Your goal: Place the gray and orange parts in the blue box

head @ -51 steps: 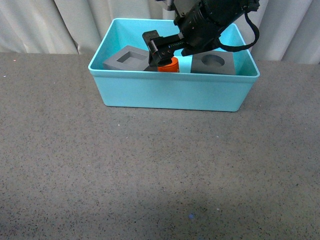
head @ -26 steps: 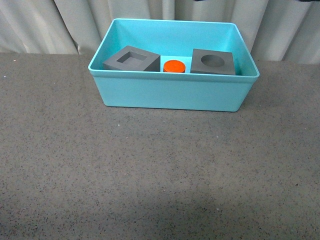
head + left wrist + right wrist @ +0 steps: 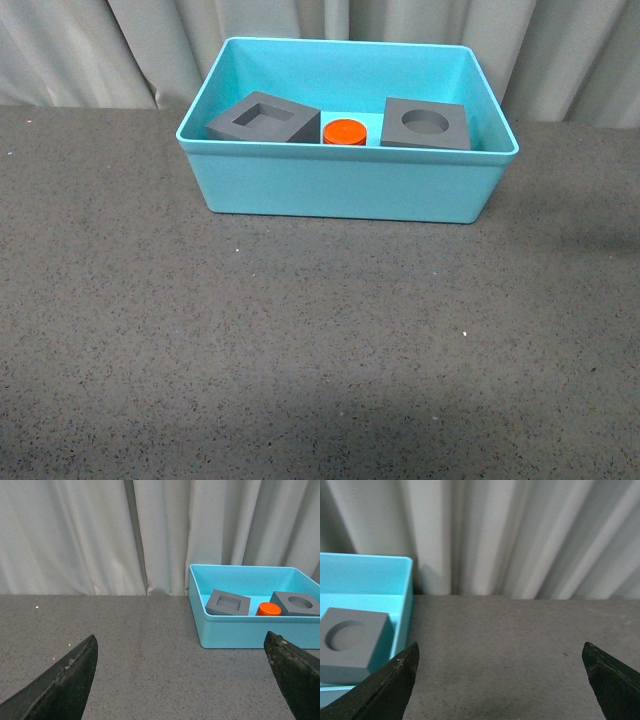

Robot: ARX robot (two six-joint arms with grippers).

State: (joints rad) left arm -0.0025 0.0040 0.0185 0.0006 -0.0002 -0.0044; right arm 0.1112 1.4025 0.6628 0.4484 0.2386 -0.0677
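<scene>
The blue box (image 3: 340, 185) stands at the far middle of the table. Inside it lie the gray cube with a square recess (image 3: 262, 118) at the left, the orange cylinder (image 3: 344, 131) in the middle and the gray cube with a round recess (image 3: 427, 124) at the right. Neither arm shows in the front view. My left gripper (image 3: 182, 672) is open and empty over bare table, left of the box (image 3: 240, 630); both cubes and the cylinder (image 3: 269, 609) show there. My right gripper (image 3: 502, 672) is open and empty, right of the box (image 3: 402, 605), with the round-recess cube (image 3: 351, 642) in sight.
A pale pleated curtain (image 3: 100, 50) hangs right behind the box along the table's far edge. The dark gray speckled table (image 3: 320, 340) stretches in front of the box and to both sides.
Two seconds ago my right arm hung over the box with its gripper at the orange cylinder. It has since withdrawn out of the front view, leaving the cylinder in the box.
</scene>
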